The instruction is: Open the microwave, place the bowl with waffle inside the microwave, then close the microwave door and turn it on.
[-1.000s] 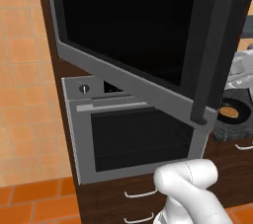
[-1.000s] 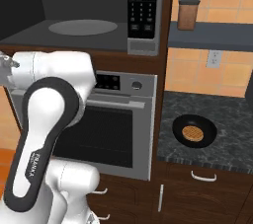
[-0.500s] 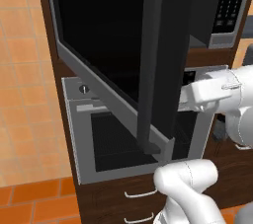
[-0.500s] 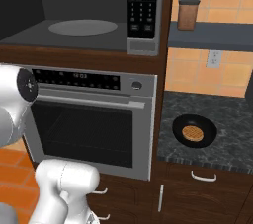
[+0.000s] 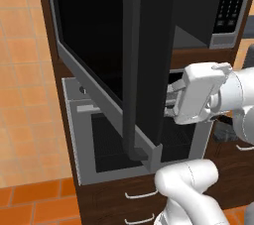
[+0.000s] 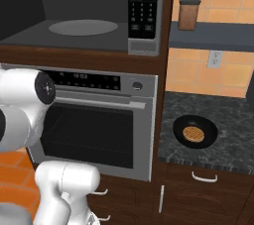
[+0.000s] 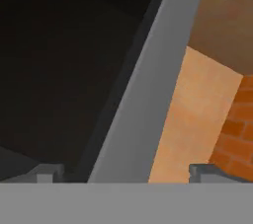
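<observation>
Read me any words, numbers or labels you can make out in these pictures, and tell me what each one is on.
Nothing reads clearly.
Microwave keypad: rows of small pale button marks, too small to read.
Oven control strip: a faint lit display and markings, too blurred to read.
Brown canister on the shelf: no label visible.

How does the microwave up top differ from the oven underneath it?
The microwave stands open, its bare grey turntable showing inside; the oven is shut. The microwave door is hinged at the side and has swung out wide, while the oven has a horizontal bar handle across its glass front. The microwave has a black keypad of small buttons; the oven has a display strip and a round knob. Both are silver-grey and built into the same dark wood column.
</observation>
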Robot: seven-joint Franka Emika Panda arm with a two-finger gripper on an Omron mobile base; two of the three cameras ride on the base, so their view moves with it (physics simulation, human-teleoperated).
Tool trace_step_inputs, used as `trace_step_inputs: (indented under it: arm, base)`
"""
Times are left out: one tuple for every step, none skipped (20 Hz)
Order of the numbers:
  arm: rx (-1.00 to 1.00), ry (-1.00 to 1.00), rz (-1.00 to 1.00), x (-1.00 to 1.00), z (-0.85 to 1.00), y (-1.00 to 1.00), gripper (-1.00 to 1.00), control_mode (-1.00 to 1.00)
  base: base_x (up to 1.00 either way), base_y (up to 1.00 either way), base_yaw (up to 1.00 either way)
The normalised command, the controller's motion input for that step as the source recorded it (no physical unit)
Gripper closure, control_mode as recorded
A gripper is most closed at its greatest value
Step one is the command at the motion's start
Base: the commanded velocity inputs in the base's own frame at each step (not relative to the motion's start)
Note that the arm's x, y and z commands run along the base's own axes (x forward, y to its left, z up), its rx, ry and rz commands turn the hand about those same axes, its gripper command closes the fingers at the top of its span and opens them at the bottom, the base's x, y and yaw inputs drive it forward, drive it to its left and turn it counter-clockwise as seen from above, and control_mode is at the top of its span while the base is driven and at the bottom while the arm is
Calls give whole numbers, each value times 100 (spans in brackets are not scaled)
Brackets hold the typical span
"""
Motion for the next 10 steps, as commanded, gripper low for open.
trace_step_inputs:
  arm:
    - [-39, 20, -29, 50, -21, -100, -100, -100]
    - [-42, 5, -25, 57, -40, -100, -100, -100]
    - [-37, 0, -20, 73, -57, -100, -100, -100]
    - [-24, 0, -14, 100, -58, -100, -100, -100]
    - [-14, 2, -14, 100, -51, -100, -100, -100]
    - [-7, 7, -14, 100, -47, -100, -100, -100]
    - [-6, 8, -18, 92, -50, -100, -100, -100]
    - [-6, 9, -22, 79, -46, -100, -100, -100]
    - [-4, 10, -25, 69, -50, -100, -100, -100]
    - [-3, 10, -28, 64, -54, -100, -100, -100]
  base:
    - [0, 0, 0]
    - [0, 0, 0]
    - [0, 0, 0]
    - [0, 0, 0]
    - [0, 0, 0]
    - [0, 0, 0]
    - [0, 0, 0]
    - [0, 0, 0]
    - [0, 0, 0]
    - [0, 0, 0]
